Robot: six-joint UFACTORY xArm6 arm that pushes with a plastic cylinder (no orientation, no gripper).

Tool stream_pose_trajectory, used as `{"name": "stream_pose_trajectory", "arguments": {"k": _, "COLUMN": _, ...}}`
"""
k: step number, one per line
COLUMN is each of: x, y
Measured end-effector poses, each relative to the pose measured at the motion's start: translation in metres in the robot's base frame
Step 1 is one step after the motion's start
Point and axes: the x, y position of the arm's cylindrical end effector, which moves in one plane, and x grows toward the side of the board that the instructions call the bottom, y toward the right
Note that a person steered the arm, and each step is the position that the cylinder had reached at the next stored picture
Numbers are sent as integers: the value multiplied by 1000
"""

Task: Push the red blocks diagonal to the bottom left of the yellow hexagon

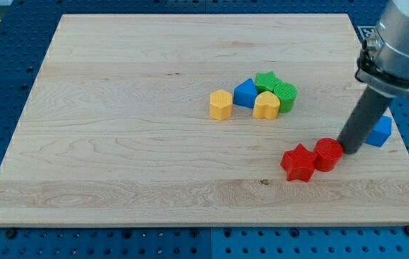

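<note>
My tip (350, 150), the bare end of a dark rod and the only hand I have, with nothing to spread or pinch, rests against the right side of the red cylinder-like block (327, 154), which touches the red star (299, 162) at the bench's lower right. The bench (118, 144) is a pale wooden board lying on a blue perforated surface. Counted: two red blocks, two yellow, two blue, two green. The yellow hexagon (220, 104) stands well up and left of the reds, heading a cluster with a blue block (245, 93), yellow heart (266, 105), green star (266, 79) and green block (286, 96). Another blue block (380, 132) sits partly hidden behind my rod.
</note>
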Motion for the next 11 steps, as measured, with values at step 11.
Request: {"name": "stream_pose_trajectory", "arguments": {"k": 11, "x": -11, "y": 15}}
